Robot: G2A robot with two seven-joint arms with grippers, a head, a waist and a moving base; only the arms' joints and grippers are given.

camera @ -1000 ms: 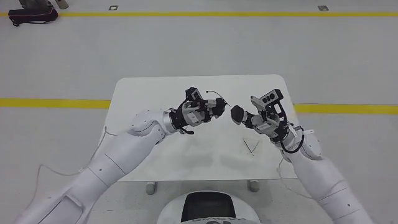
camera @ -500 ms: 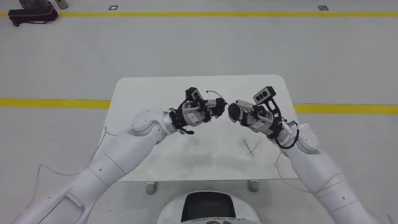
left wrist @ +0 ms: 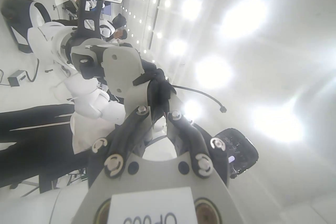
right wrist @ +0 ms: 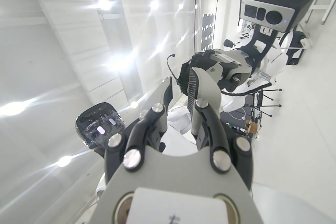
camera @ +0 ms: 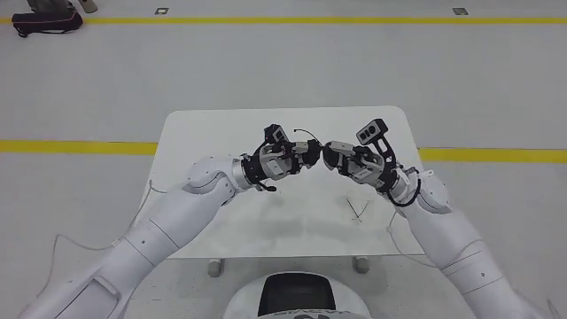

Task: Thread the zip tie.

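Black and thin, the zip tie sticks out of my left gripper in a slack arc. It ends in a small square head that hangs free in the air. The strap is smooth and narrow, and it curls up and away from the fingertips. The left gripper's fingers are pinched together on the strap near its lower end, so the tie sits above the middle of the white table, not on it.

My right gripper faces the left one tip to tip. Its 2 fingers stand parted with a clear gap, the ribbed pad of 1 of them exposed, and I see nothing held between them. I cannot tell whether the tie's other end reaches into that gap. 2 thin dark strips lie crossed in a V on the table under the right forearm.

Against the view from 1 second ago, the right gripper has come in toward the left. The open space between the 2 has closed until the tips are just beside each other. The left gripper and the tie sit where they were.
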